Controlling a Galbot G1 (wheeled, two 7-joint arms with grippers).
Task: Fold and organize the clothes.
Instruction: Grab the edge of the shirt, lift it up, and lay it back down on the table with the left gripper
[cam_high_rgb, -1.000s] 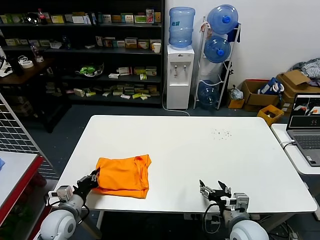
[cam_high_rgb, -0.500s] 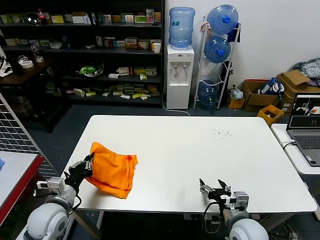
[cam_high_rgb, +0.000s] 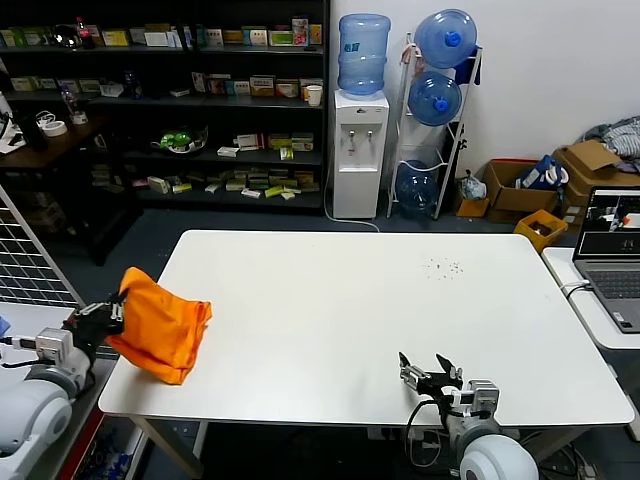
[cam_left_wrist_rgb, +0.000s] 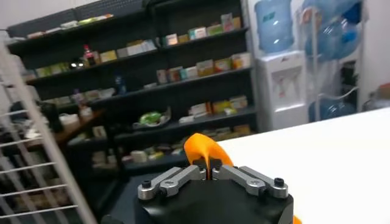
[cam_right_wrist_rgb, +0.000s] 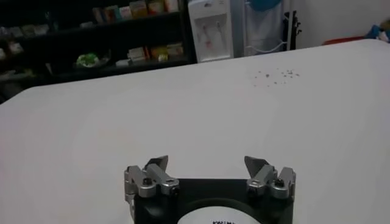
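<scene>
Right pincer (cam_high_rgb: 432, 378) rests spread and idle at the near edge of the worktop (cam_high_rgb: 400, 300), holding nothing. Left pincer (cam_high_rgb: 112, 318) is pressed together on the orange T-shirt (cam_high_rgb: 160, 322), which hangs as a folded bundle at the worktop's near left corner, partly past the edge. Judgement: folding appears complete; the organizing step is in hand, with the garment yet to be set down at its place. A second ago the shirt lay flat and folded on the worktop near the front left; it has since been lifted and carried leftward. The right arm has not moved.
</scene>
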